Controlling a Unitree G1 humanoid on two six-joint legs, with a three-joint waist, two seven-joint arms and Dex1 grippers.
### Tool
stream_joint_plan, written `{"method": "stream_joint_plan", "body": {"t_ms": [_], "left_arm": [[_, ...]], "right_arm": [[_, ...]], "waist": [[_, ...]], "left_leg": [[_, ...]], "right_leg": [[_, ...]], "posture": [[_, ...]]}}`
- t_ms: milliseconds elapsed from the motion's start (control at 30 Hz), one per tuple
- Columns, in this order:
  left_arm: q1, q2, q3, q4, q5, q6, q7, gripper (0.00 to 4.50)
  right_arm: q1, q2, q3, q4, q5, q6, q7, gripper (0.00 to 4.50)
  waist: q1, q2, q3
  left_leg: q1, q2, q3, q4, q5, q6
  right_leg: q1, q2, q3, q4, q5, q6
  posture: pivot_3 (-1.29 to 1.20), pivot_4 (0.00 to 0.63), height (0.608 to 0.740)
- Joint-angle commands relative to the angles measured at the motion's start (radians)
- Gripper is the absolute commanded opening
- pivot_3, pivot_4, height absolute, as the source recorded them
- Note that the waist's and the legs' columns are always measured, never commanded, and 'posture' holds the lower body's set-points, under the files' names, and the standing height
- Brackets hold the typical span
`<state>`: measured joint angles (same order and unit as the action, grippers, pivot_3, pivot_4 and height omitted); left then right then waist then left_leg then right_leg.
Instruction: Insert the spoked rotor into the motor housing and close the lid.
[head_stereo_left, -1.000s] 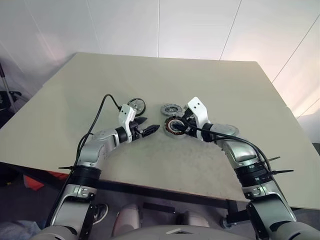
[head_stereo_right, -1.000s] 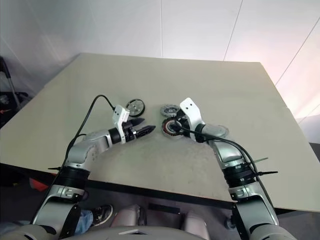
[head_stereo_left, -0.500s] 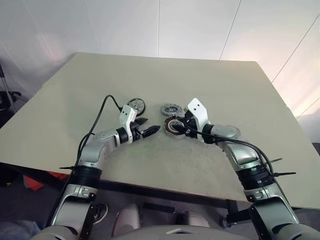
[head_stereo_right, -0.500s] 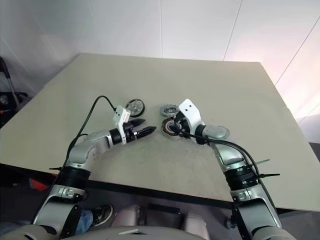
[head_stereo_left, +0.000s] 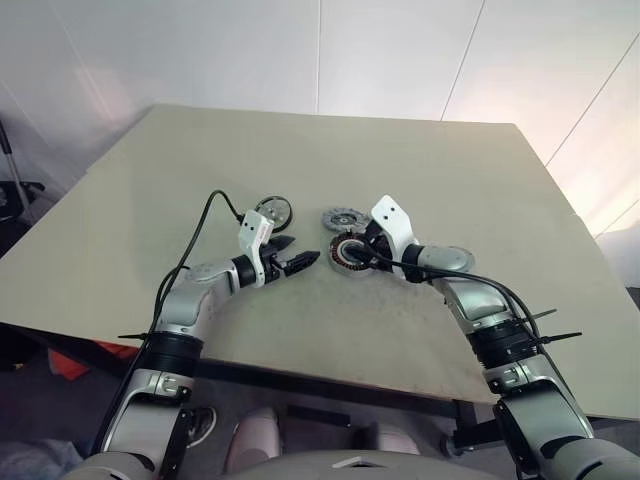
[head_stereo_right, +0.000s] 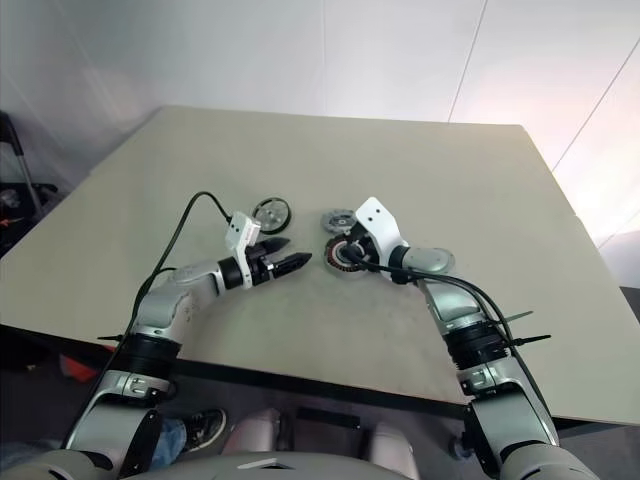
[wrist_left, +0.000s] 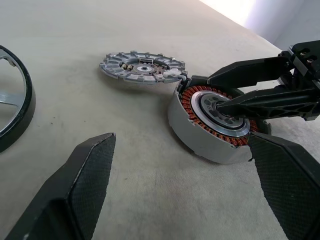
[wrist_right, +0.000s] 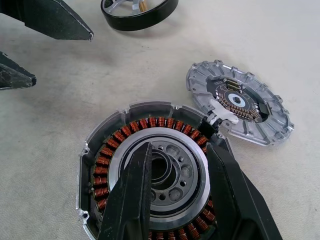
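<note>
The motor housing (wrist_left: 182, 117), a silver-walled cup with a ring of copper windings, sits at the table's middle. My right gripper (head_stereo_left: 356, 252) is part open at it, one finger (wrist_right: 135, 190) in the centre bore and the other over the windings. Just beyond the housing lies the lid (wrist_left: 142, 67), a flat ribbed grey disc. The spoked rotor (head_stereo_left: 272, 210), dark-rimmed with silvery spokes, lies to the left of the lid. My left gripper (head_stereo_left: 305, 250) is open and empty, pointing at the housing from the left, a short gap away.
Everything rests on a tan table (head_stereo_left: 400, 150) with bare surface beyond and to both sides of the parts. Its front edge (head_stereo_left: 330, 375) runs just under my forearms. A black cable (head_stereo_left: 205, 215) loops over my left wrist.
</note>
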<state>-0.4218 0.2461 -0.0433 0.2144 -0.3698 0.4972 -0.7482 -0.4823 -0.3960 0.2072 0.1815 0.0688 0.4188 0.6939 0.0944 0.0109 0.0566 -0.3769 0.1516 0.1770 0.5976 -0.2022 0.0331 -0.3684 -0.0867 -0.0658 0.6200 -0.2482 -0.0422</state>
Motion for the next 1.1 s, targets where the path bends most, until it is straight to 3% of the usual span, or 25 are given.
{"method": "stream_joint_plan", "body": {"t_ms": [33, 500, 1100], "left_arm": [[-0.009, 0.003, 0.001, -0.036, 0.002, -0.015, 0.000, 4.50], [-0.022, 0.005, -0.004, -0.026, 0.006, -0.018, -0.005, 4.50], [-0.029, 0.004, -0.001, -0.016, 0.018, -0.027, -0.009, 4.50]], "right_arm": [[-0.017, -0.004, -0.019, -0.016, -0.001, -0.011, -0.003, 1.88], [-0.014, -0.036, -0.036, 0.005, -0.005, -0.039, -0.001, 1.88], [-0.021, -0.002, -0.045, -0.019, 0.008, -0.035, -0.006, 1.88]], "waist": [[0.000, 0.000, 0.000], [0.000, 0.000, 0.000], [-0.001, 0.000, 0.000]], "left_leg": [[0.000, 0.000, 0.000, 0.000, 0.000, 0.000], [0.000, 0.000, 0.000, 0.000, 0.000, 0.000], [-0.001, 0.000, 0.000, 0.000, -0.001, 0.002]], "right_leg": [[0.000, 0.000, 0.000, 0.000, 0.000, 0.000], [0.000, 0.000, 0.000, 0.000, 0.000, 0.000], [-0.001, 0.000, 0.000, 0.000, 0.000, 0.000]], "posture": [[0.00, 0.000, 0.740], [0.00, 0.000, 0.740], [0.00, 0.000, 0.740]]}}
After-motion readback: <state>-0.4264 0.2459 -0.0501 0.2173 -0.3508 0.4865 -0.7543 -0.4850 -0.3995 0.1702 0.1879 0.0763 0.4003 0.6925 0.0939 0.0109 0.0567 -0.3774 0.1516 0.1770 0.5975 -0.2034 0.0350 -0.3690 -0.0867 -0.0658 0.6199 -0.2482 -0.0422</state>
